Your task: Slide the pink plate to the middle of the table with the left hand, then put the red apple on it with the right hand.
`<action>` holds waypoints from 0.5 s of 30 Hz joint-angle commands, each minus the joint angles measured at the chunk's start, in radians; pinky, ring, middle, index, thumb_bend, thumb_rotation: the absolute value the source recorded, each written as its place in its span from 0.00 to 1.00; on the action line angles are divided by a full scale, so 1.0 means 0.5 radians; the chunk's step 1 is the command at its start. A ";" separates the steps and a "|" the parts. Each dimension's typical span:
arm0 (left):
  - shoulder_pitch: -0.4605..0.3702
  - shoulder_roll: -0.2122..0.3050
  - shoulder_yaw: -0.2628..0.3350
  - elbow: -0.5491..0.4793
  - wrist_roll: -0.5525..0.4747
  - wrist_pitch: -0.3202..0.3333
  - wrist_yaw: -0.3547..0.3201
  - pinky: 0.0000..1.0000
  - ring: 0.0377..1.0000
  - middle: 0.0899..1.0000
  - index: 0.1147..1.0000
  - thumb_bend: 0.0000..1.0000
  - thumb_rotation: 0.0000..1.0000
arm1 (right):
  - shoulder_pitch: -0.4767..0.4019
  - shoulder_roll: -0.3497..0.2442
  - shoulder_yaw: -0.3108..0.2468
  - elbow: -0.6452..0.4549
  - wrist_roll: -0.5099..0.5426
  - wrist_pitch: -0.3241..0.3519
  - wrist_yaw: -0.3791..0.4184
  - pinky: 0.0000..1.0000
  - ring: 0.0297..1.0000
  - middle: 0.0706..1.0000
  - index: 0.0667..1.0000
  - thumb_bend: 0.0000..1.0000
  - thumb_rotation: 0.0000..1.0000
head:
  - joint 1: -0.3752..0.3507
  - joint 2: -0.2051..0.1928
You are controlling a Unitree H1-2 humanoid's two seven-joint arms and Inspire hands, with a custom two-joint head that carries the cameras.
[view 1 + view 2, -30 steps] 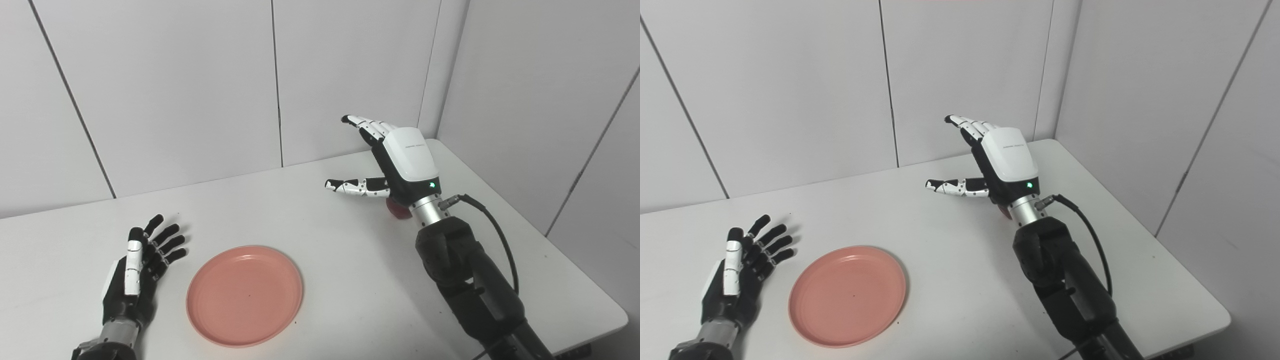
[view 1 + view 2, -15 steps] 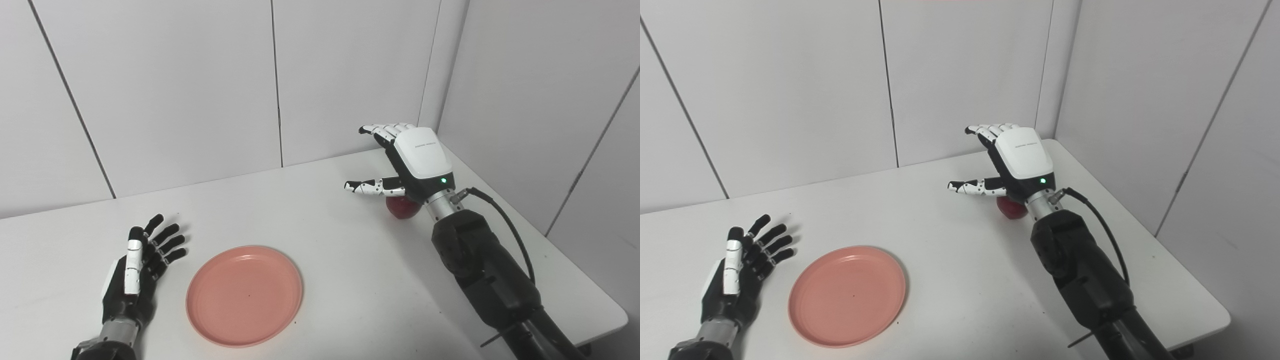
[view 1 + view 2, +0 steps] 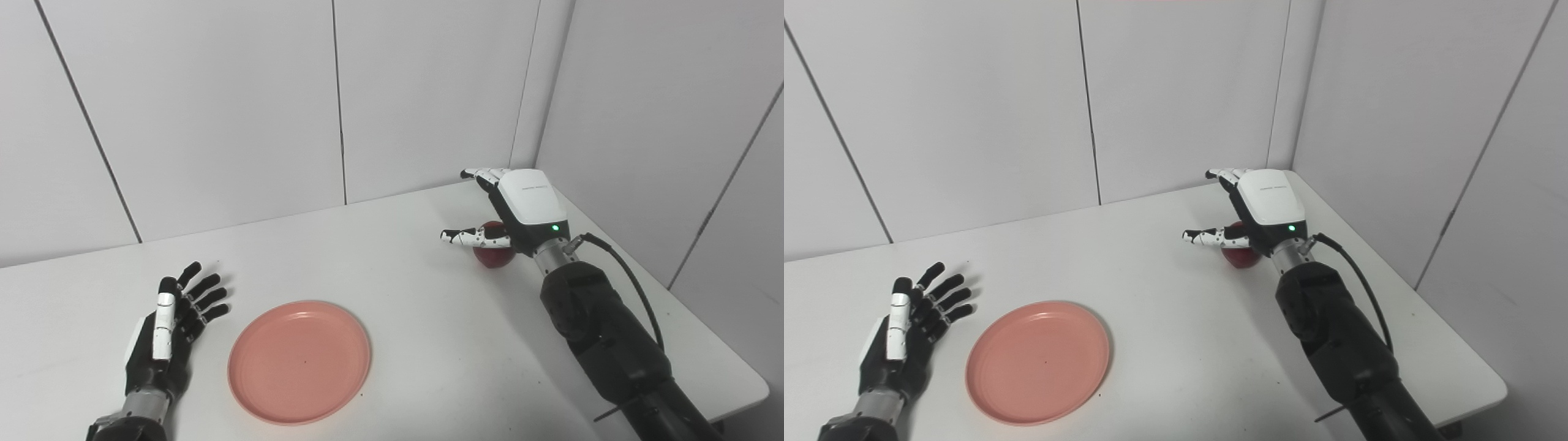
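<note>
While right hand (image 3: 528,205) hovers over red apple (image 3: 495,258) near table's far edge, fingers (image 3: 484,176) wide, left hand (image 3: 165,334) open beside pink plate (image 3: 299,360).

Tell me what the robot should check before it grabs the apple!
1. Right hand open, fingers apart: ok.
2. Right hand over the red apple: ok, thumb on its near-left side.
3. Fingers closed on the apple: not ok, not yet.
4. Pink plate empty and ready: ok.
5. Plate at the middle of the table: cannot tell; it looks left of centre.
6. Left hand clear of the plate: ok, open beside it.
</note>
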 commanded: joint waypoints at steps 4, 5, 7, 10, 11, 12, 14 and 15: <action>0.045 0.023 -0.015 0.054 0.009 0.096 -0.017 0.73 0.79 0.81 0.85 0.68 0.95 | -0.047 -0.072 -0.041 0.023 0.023 0.028 -0.083 0.70 0.76 0.77 0.77 0.89 0.77 | 0.005 0.003; 0.046 0.024 -0.015 0.054 0.004 0.093 -0.023 0.73 0.79 0.81 0.86 0.68 0.95 | -0.043 -0.075 -0.041 0.033 0.025 0.029 -0.089 0.69 0.76 0.77 0.78 0.89 0.77 | 0.006 0.005; 0.049 0.026 -0.014 0.053 0.003 0.091 -0.025 0.74 0.79 0.81 0.86 0.68 0.95 | -0.035 -0.080 -0.043 0.052 0.031 0.031 -0.095 0.69 0.76 0.78 0.78 0.88 0.76 | 0.006 0.008; 0.051 0.025 -0.013 0.052 0.007 0.092 -0.018 0.74 0.79 0.81 0.85 0.68 0.94 | -0.030 -0.086 -0.042 0.081 0.040 0.023 -0.107 0.69 0.76 0.78 0.78 0.88 0.76 | 0.006 0.008; 0.052 0.024 -0.013 0.055 0.007 0.088 -0.019 0.74 0.79 0.81 0.85 0.68 0.94 | -0.028 -0.085 -0.040 0.089 0.039 0.029 -0.104 0.69 0.76 0.78 0.78 0.88 0.76 | 0.006 0.008; 0.052 0.024 -0.014 0.056 0.007 0.086 -0.020 0.74 0.79 0.81 0.85 0.68 0.94 | -0.027 -0.084 -0.039 0.093 0.039 0.035 -0.101 0.69 0.76 0.78 0.78 0.88 0.76 | 0.006 0.008; 0.054 0.025 -0.017 0.054 0.008 0.088 -0.025 0.74 0.79 0.81 0.85 0.68 0.95 | -0.023 -0.080 -0.037 0.109 0.045 0.037 -0.102 0.70 0.76 0.78 0.78 0.88 0.76 | 0.006 0.008; 0.056 0.025 -0.021 0.053 0.008 0.088 -0.028 0.74 0.79 0.81 0.85 0.68 0.95 | -0.021 -0.078 -0.037 0.118 0.052 0.041 -0.097 0.70 0.76 0.78 0.78 0.88 0.76 | 0.006 0.008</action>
